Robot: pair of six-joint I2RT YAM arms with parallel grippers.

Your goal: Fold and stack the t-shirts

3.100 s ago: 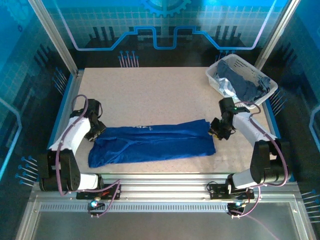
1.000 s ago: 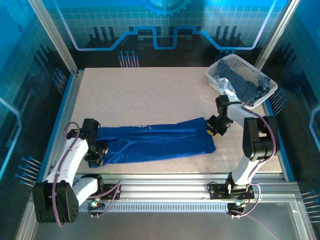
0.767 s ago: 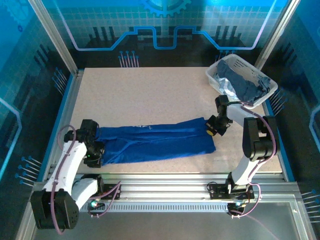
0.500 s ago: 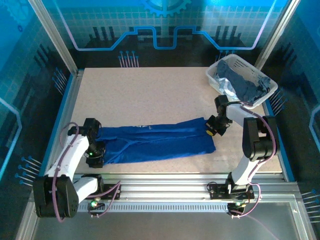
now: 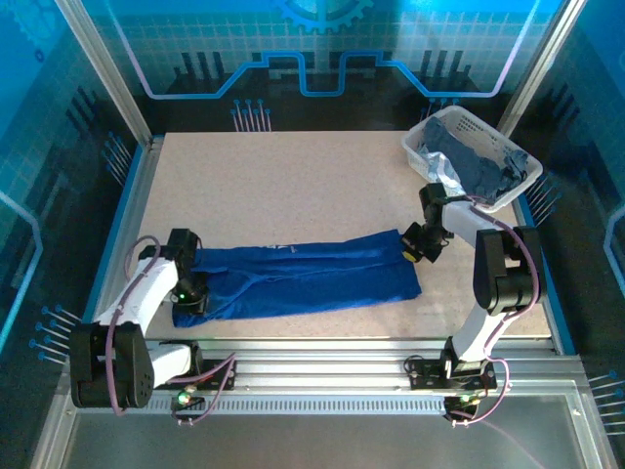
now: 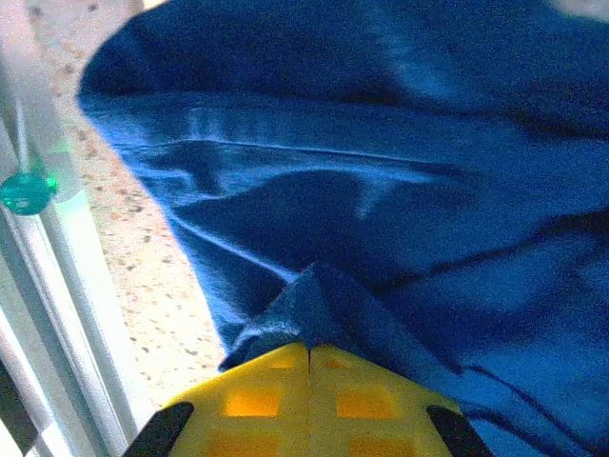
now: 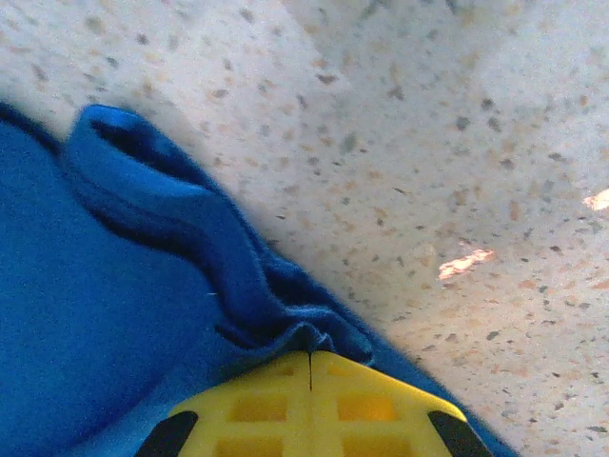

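A royal blue t-shirt [image 5: 303, 278] lies folded into a long band across the near part of the table. My left gripper [image 5: 187, 293] is at its left end, and the yellow fingers [image 6: 257, 400] are shut on a pinched ridge of the blue t-shirt [image 6: 381, 219]. At the band's right end sits my right gripper [image 5: 415, 252]. Its yellow fingers [image 7: 366, 405] are shut on the blue t-shirt's [image 7: 114, 314] edge. Duller grey-blue t-shirts [image 5: 479, 166] are heaped in the basket at the back right.
The white lattice basket [image 5: 418, 140] stands at the back right corner. The speckled table [image 5: 293, 186] stretches behind the shirt. A metal rail [image 6: 57, 314] runs close to the shirt's left end, at the table's near edge.
The left arm has swung in over the shirt's left end and its gripper has settled on the cloth. The right gripper has stayed at the right end.
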